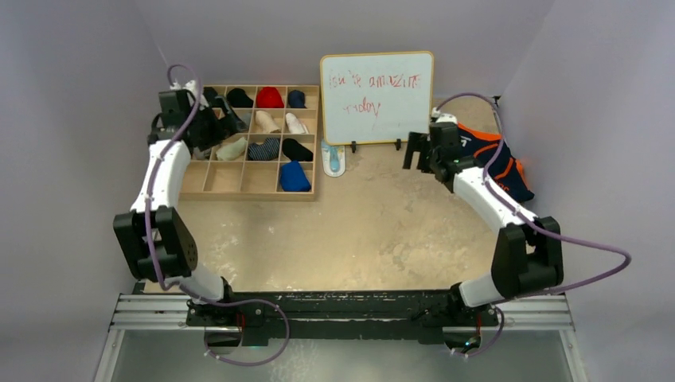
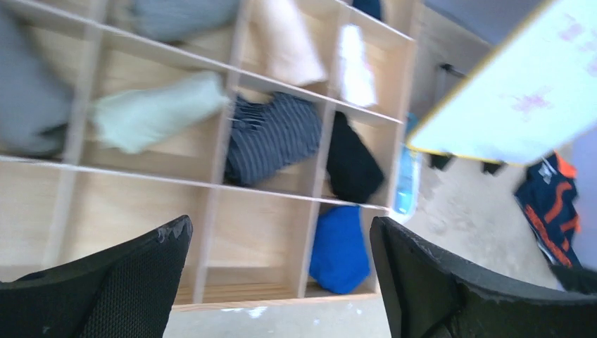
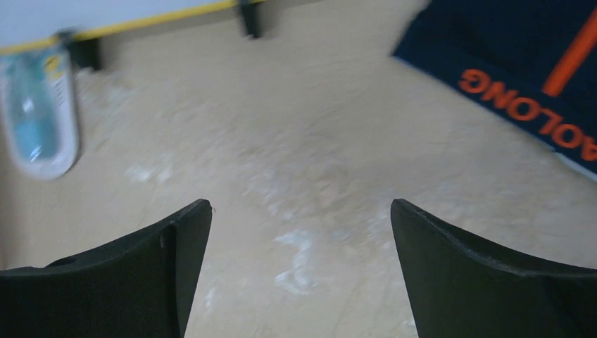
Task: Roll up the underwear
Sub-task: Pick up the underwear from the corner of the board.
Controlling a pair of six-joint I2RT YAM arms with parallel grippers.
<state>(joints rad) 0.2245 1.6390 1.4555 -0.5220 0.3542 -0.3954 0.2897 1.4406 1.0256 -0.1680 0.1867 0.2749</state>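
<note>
The navy underwear (image 1: 516, 181) with orange trim lies spread at the table's right edge, partly under my right arm. It also shows at the far right of the left wrist view (image 2: 552, 201) and, with orange lettering, top right in the right wrist view (image 3: 521, 56). A blurred grey piece, seemingly the grey underwear (image 2: 28, 98), sits in a box compartment. My left gripper (image 1: 231, 121) hangs open and empty over the wooden box (image 1: 239, 179), jaws wide (image 2: 280, 224). My right gripper (image 1: 415, 153) stands open over bare table left of the navy underwear, nothing between its fingers (image 3: 301, 205).
The box's compartments hold several rolled items: red (image 1: 269, 97), striped (image 2: 271, 137), black (image 2: 352, 165), blue (image 2: 339, 250), pale green (image 2: 151, 113). A whiteboard (image 1: 376, 97) stands at the back centre, with a blue-and-white oblong object (image 1: 333, 159) at its foot.
</note>
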